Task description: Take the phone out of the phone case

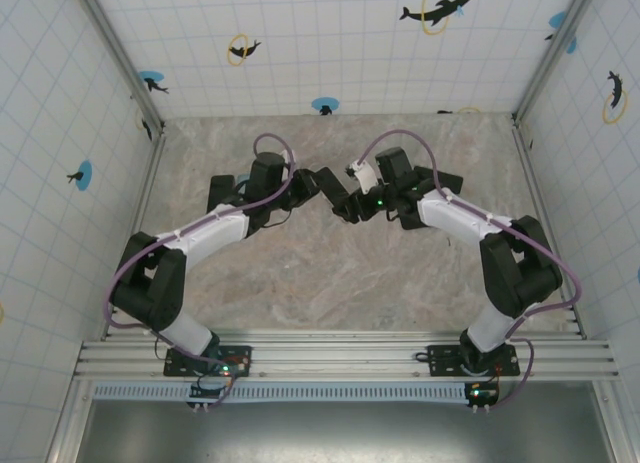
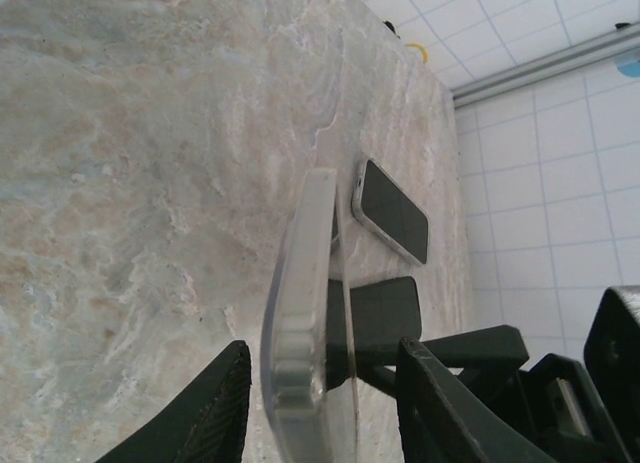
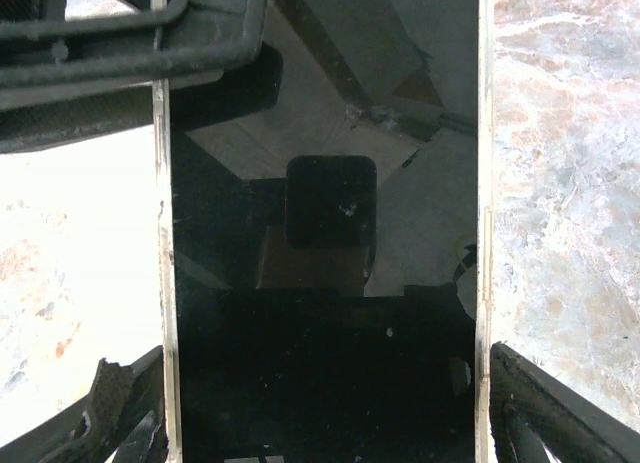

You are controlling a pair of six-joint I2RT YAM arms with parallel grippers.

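My two grippers meet above the middle of the table. The phone [image 3: 320, 383], with a black glossy screen and pale side edges, runs straight away from the right wrist camera. My right gripper [image 3: 322, 355] [image 1: 352, 205] is shut on its two long edges. The phone appears edge-on in the left wrist view, standing upright between the fingers [image 2: 200, 413] of my left gripper [image 2: 320, 353] [image 1: 325, 186]. Those jaws are spread, with a gap on each side of the phone. Whether the phone still sits inside the case I cannot tell.
A second dark phone [image 2: 392, 211] [image 1: 447, 180] lies flat on the marble table [image 2: 150, 183] toward the back right. Another dark flat object [image 1: 222, 191] lies behind the left arm. Tiled walls [image 1: 330, 43] enclose the table on three sides.
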